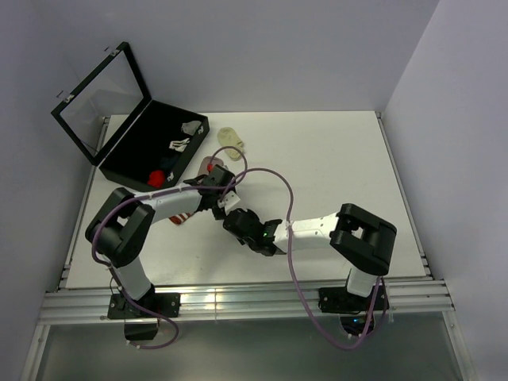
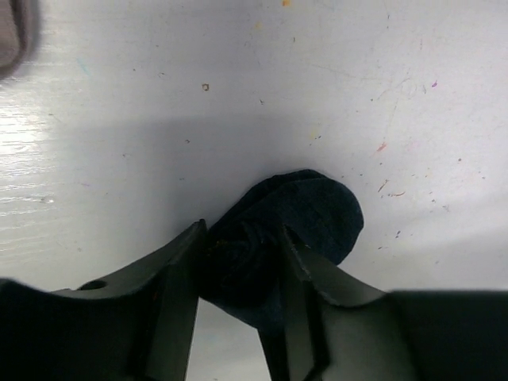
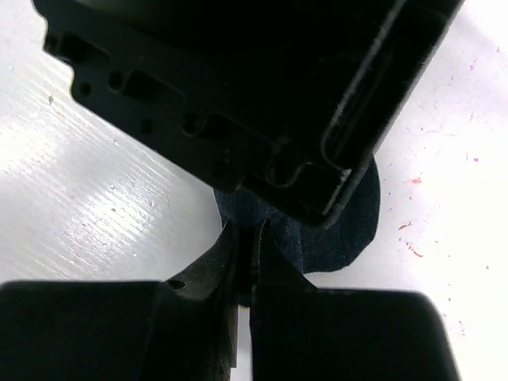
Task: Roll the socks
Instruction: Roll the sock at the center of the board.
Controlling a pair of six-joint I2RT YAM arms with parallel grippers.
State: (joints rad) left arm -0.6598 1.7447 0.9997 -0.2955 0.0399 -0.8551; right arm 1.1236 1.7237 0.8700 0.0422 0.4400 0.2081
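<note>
Half-rolled navy sock [image 2: 317, 214] between the opening jaws of the left gripper [image 2: 242, 242]; those of the right gripper [image 3: 248, 238] closed at its edge. The roll is best wound tight.

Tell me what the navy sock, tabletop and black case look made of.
Navy sock: soft knit fabric, matte and fuzzy, folded into a roll.
Tabletop: hard white board, painted or laminated, semi-gloss; it shows glare streaks, scuffs and specks.
Black case: rigid and matte, likely plastic. Its lid pane looks clear; glass or acrylic is unclear.
</note>
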